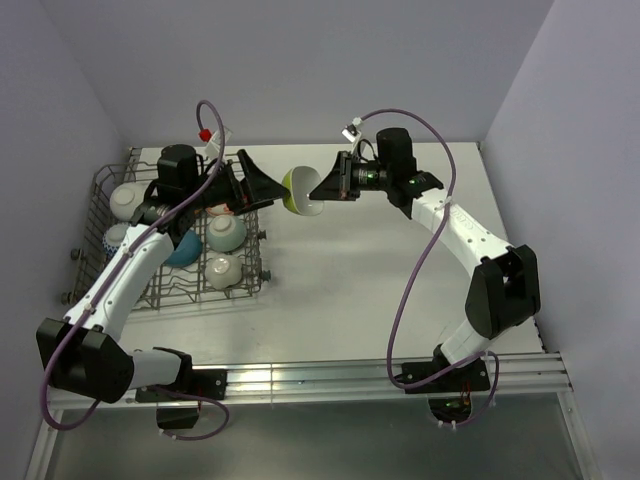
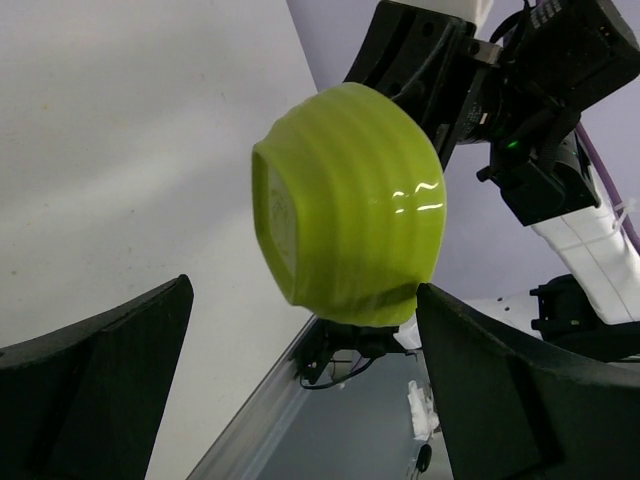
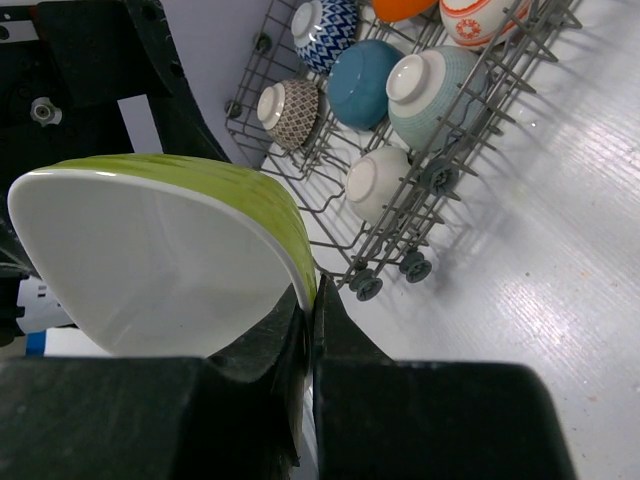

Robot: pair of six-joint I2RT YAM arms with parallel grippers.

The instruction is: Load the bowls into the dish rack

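Note:
A lime-green bowl (image 1: pixel 298 192) with a white inside hangs on its side above the table, right of the dish rack (image 1: pixel 200 298). My right gripper (image 1: pixel 325 187) is shut on its rim; the right wrist view shows the two fingers pinching the bowl (image 3: pixel 150 260) wall at the gripper (image 3: pixel 312 300). My left gripper (image 1: pixel 275 192) is wide open and faces the bowl from the left. In the left wrist view the bowl (image 2: pixel 350 210) sits just ahead of that gripper (image 2: pixel 303 290), between the spread fingers; whether they touch it I cannot tell. Several bowls stand in the rack.
In the rack (image 3: pixel 367 285) are a blue-patterned bowl (image 3: pixel 325 30), a plain blue one (image 3: pixel 365 80), a pale green one (image 3: pixel 430 95) and a small white one (image 3: pixel 378 182). A metal rail (image 1: pixel 380 375) runs along the table's near edge. Walls close the back and sides.

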